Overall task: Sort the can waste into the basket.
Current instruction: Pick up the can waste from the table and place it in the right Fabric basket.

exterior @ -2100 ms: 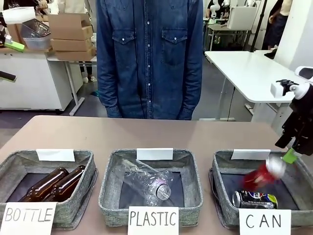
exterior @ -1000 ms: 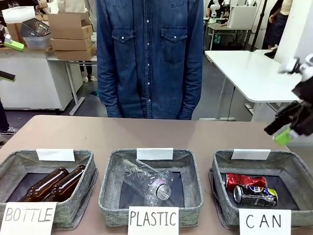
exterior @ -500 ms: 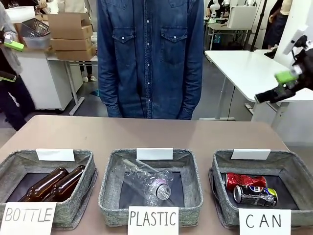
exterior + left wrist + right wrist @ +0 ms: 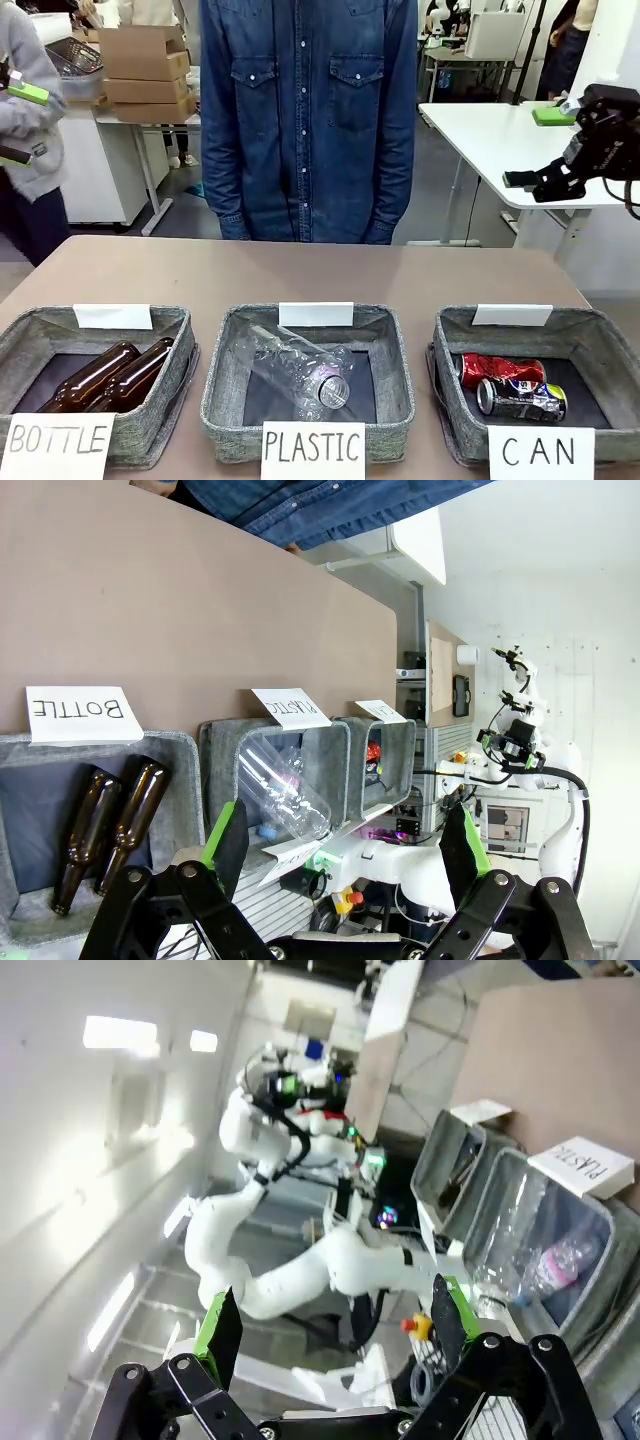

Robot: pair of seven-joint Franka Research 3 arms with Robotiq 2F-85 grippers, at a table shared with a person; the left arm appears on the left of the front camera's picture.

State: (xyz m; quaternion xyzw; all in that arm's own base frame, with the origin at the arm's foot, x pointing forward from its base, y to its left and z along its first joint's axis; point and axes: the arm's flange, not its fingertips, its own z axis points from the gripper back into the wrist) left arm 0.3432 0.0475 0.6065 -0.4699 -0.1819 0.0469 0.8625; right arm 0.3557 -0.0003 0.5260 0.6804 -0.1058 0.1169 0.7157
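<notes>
A: Where is the right gripper (image 4: 540,150) seen, and how are its fingers set?

B: It is seen high at the right edge of the front view, raised well above the table (image 4: 300,270), with its two fingers spread wide apart and nothing held between them. In its own wrist view (image 4: 330,1335) the green pads are likewise seen far apart with empty space between.

A: And the can waste?

B: Both cans are found well below that gripper and slightly to its left, inside the basket (image 4: 600,345) fronted by the "CAN" sign (image 4: 540,452). The red can (image 4: 498,369) is laid on its side on the dark base; the dark can (image 4: 520,400) is laid just in front of it, touching it, with a silver end turned toward picture left. Neither is touched by any finger.

A: What is shown of the left gripper (image 4: 345,845)?

B: In the left wrist view its fingers are seen parted, nothing gripped. Beyond them the three bins are lined up: nearest, the one signed "BOTTLE" with two brown bottles (image 4: 110,830) lying side by side; next, the one signed "PLASTIC" with a clear plastic bottle (image 4: 285,785); farthest, the can basket (image 4: 390,760), a trace of red seen inside.

A: Anything else to be noted?

B: A person in a denim shirt (image 4: 305,110) is stood at the far side of the table, apart from both grippers.
</notes>
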